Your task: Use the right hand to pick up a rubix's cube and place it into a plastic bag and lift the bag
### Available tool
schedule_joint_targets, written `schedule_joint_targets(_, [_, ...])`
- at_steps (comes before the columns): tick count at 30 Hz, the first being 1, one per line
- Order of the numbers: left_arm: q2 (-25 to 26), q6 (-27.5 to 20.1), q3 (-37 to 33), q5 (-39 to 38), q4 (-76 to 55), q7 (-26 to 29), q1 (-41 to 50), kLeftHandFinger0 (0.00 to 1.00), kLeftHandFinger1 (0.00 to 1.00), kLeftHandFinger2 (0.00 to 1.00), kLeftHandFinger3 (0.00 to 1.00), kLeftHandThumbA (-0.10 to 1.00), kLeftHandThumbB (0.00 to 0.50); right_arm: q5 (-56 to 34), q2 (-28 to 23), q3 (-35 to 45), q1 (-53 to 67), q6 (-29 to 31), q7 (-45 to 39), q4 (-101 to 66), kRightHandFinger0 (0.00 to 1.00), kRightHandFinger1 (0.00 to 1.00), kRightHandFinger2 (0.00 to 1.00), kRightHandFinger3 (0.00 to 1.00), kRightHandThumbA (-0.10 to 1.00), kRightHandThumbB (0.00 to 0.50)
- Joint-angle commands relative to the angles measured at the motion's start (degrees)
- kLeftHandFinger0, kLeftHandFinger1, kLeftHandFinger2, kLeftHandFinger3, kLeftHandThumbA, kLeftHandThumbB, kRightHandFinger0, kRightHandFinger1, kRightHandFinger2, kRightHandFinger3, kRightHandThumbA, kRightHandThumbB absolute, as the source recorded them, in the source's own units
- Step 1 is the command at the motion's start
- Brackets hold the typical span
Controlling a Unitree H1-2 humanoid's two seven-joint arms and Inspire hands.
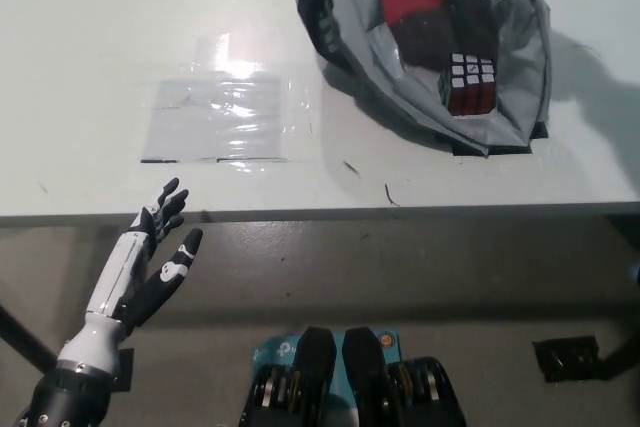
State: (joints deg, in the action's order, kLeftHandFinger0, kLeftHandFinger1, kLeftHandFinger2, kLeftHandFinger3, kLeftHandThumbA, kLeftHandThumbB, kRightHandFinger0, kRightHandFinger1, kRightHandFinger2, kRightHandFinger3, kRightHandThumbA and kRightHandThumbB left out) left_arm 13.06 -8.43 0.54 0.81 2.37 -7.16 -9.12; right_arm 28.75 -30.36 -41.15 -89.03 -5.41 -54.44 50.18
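Observation:
A grey plastic bag lies slumped on the white table at the upper right. Inside it, near its lower right, rests a rubix's cube with white and red faces showing. A red patch shows inside the bag above the cube. My white left hand rests at the lower left, below the table's front edge, with its fingers spread and nothing in it. My black right hand is out of the picture.
A clear glossy sheet is taped flat on the table left of the bag. A black mark peeks out under the bag's lower edge. The table's front edge runs across the middle.

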Motion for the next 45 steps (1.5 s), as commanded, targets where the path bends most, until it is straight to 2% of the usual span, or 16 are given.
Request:
schedule_joint_targets(1, [1.16, -1.26, 0.17, -0.51, -1.90, -0.97, -0.52, 1.00, 1.00, 1.00, 1.00, 0.68, 0.172, -14.06, -12.15, -2.51, -6.94, -12.02, -18.33, -15.74, 1.00, 1.00, 1.00, 1.00, 0.40, 0.500])
schedule_joint_targets(5, [1.08, -1.78, 0.19, -0.63, -1.48, -0.96, -0.12, 1.00, 1.00, 1.00, 1.00, 0.68, 0.176, -22.99, -17.42, 0.78, -5.79, -11.05, -18.33, -24.86, 1.00, 1.00, 1.00, 1.00, 0.54, 0.500])
schedule_joint_targets(7, [0.96, -1.73, 0.24, -1.16, -1.53, -1.13, 0.00, 1.00, 1.00, 1.00, 1.00, 0.67, 0.178, -29.51, -18.56, 9.11, -3.76, -17.08, -18.33, -28.21, 1.00, 1.00, 1.00, 1.00, 0.47, 0.500])
schedule_joint_targets(9, [0.92, -1.67, 0.18, -1.07, -1.57, -1.13, -0.04, 1.00, 1.00, 1.00, 1.00, 0.67, 0.177, -31.83, -18.58, 17.06, -1.50, -19.57, -18.33, -30.48, 1.00, 1.00, 1.00, 1.00, 0.56, 0.485])
schedule_joint_targets(10, [0.81, -1.48, 0.13, -0.93, -1.74, -1.03, 0.02, 1.00, 1.00, 1.00, 1.00, 0.66, 0.173, -35.98, -19.07, 25.04, 1.56, -20.55, -15.26, -33.57, 1.00, 1.00, 1.00, 1.00, 0.75, 0.499])
schedule_joint_targets(12, [0.83, -1.09, 0.18, -0.99, -2.02, -1.04, 0.03, 1.00, 1.00, 1.00, 1.00, 0.66, 0.174, -44.05, -20.12, 41.88, 10.68, -21.52, -3.25, -46.29, 1.00, 1.00, 1.00, 1.00, 0.94, 0.500])
schedule_joint_targets(14, [0.79, -1.11, 0.14, -1.03, -1.97, -1.11, 0.06, 1.00, 1.00, 1.00, 1.00, 0.66, 0.174, -44.66, -20.09, 44.81, 12.70, -21.52, -1.02, -49.36, 1.00, 1.00, 1.00, 1.00, 0.95, 0.500])
schedule_joint_targets(16, [0.83, -1.27, 0.16, -0.86, -1.65, -1.04, -0.19, 1.00, 1.00, 1.00, 1.00, 0.67, 0.176, -45.63, -13.95, 61.40, 23.82, -21.52, 9.77, -67.76, 1.00, 1.00, 1.00, 1.00, 0.97, 0.456])
schedule_joint_targets(20, [0.72, -0.90, 0.31, -0.87, -1.05, -0.87, -0.84, 1.00, 1.00, 1.00, 1.00, 0.68, 0.176, -45.99, -4.82, 72.95, 38.15, -13.41, 19.64, -85.28, 1.00, 1.00, 1.00, 1.00, 1.00, 0.470])
schedule_joint_targets(24, [0.68, -0.92, 0.37, -1.24, -0.68, -1.02, -0.73, 1.00, 1.00, 1.00, 1.00, 0.69, 0.173, -44.99, 3.54, 75.33, 47.80, -6.73, 29.43, -94.62, 1.00, 1.00, 1.00, 1.00, 1.00, 0.486])
schedule_joint_targets(27, [0.42, -0.84, 0.52, -1.27, -0.50, -0.74, -0.68, 1.00, 1.00, 1.00, 1.00, 0.69, 0.173, -38.88, 15.16, 71.83, 60.66, 7.28, 37.63, -101.10, 1.00, 1.00, 1.00, 1.00, 1.00, 0.500])
schedule_joint_targets(31, [0.21, -0.52, 0.53, -1.40, -0.93, -0.71, -0.03, 1.00, 1.00, 1.00, 1.00, 0.71, 0.163, -33.54, 23.61, 66.48, 70.02, 26.01, 36.35, -95.92, 1.00, 1.00, 1.00, 1.00, 0.99, 0.351])
schedule_joint_targets(35, [0.18, -1.90, 0.12, -1.98, -0.84, -1.49, 1.77, 1.00, 1.00, 1.00, 1.00, 0.73, 0.148, -25.64, 33.53, 62.49, 80.53, 32.34, 38.30, -86.28, 1.00, 1.00, 1.00, 1.00, 1.00, 0.357])
schedule_joint_targets(38, [-0.03, -3.79, -0.11, -2.17, -0.18, -1.69, 3.07, 1.00, 1.00, 1.00, 1.00, 0.78, 0.137, -18.69, 34.90, 57.58, 84.62, 32.34, 46.03, -79.41, 1.00, 1.00, 1.00, 1.00, 1.00, 0.264])
schedule_joint_targets(41, [-0.31, -3.85, -0.21, -2.28, -0.54, -1.65, 4.03, 1.00, 1.00, 1.00, 1.00, 0.79, 0.144, -14.76, 35.95, 54.95, 86.34, 32.34, 51.34, -74.55, 1.00, 1.00, 1.00, 1.00, 1.00, 0.267])
schedule_joint_targets(45, [-1.42, -6.30, -1.23, -1.97, -0.57, -1.69, 7.79, 1.00, 1.00, 1.00, 1.00, 0.96, 0.161, -14.24, 37.50, 55.30, 91.47, 32.34, 52.43, -59.73, 1.00, 1.00, 1.00, 1.00, 1.00, 0.253])
